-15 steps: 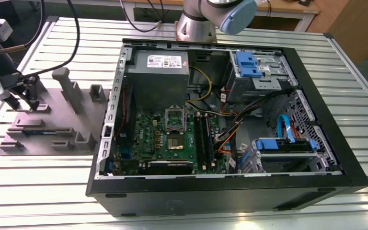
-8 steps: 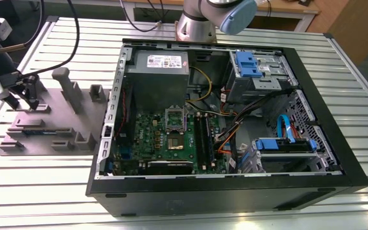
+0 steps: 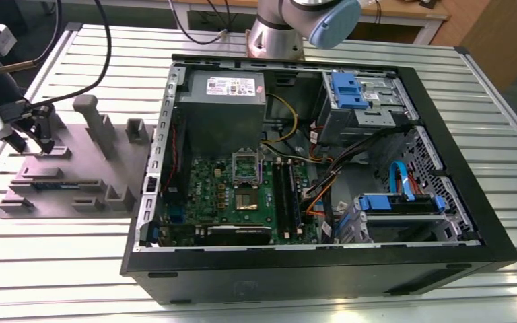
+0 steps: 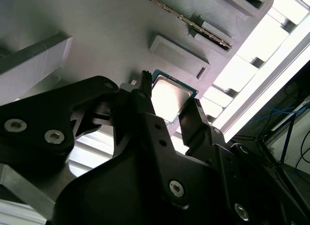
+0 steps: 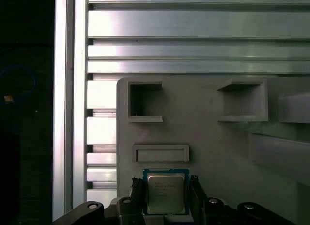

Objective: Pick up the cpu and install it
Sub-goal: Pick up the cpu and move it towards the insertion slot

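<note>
The cpu [image 5: 165, 192], a small square chip with a silver top and a thin dark rim, is held over the grey parts holder [image 5: 213, 147]. My gripper [image 5: 165, 200] straddles it, one black finger pressed against each side edge. In the second wrist view the cpu [image 4: 168, 95] shows between the same fingers [image 4: 145, 96] of the gripper [image 4: 167, 103]. In the exterior view the gripper [image 3: 32, 143] is at the far left, fingers down over the parts holder [image 3: 70, 182], well away from the motherboard [image 3: 231, 195].
The open computer case [image 3: 330, 269] fills the middle, with a grey power supply [image 3: 221, 108], black memory slots [image 3: 283, 192], blue drive brackets [image 3: 347, 91] and loose cables [image 3: 330, 182]. Upright posts [image 3: 92, 121] rise from the parts holder beside the gripper. A slatted metal table [image 3: 52, 269] lies underneath.
</note>
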`<control>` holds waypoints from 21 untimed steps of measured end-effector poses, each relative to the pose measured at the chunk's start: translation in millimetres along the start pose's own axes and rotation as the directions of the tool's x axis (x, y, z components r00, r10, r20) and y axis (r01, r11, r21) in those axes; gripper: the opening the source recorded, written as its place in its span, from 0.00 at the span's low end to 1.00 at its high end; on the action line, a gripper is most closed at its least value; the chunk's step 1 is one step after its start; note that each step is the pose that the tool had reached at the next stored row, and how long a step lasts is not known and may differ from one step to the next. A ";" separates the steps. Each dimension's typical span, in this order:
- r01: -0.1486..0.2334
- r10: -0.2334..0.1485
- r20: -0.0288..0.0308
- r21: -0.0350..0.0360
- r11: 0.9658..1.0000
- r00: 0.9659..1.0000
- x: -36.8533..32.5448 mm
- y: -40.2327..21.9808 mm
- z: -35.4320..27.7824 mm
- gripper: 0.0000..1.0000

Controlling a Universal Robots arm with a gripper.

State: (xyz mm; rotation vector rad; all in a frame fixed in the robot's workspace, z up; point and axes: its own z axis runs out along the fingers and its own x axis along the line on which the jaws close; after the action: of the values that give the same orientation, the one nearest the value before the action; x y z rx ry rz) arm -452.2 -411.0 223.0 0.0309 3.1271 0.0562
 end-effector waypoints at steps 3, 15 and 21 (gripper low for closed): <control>0.000 0.000 0.000 0.000 1.000 1.000 0.0 0.0 0.0 0.47; 0.000 0.000 0.000 0.000 1.000 1.000 0.0 0.1 -2.0 0.47; 0.000 0.000 0.000 0.000 1.000 1.000 -0.1 0.1 -3.8 0.47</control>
State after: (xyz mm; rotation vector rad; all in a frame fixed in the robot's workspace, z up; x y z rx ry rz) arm -452.2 -411.1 226.9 0.0309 3.1271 0.0559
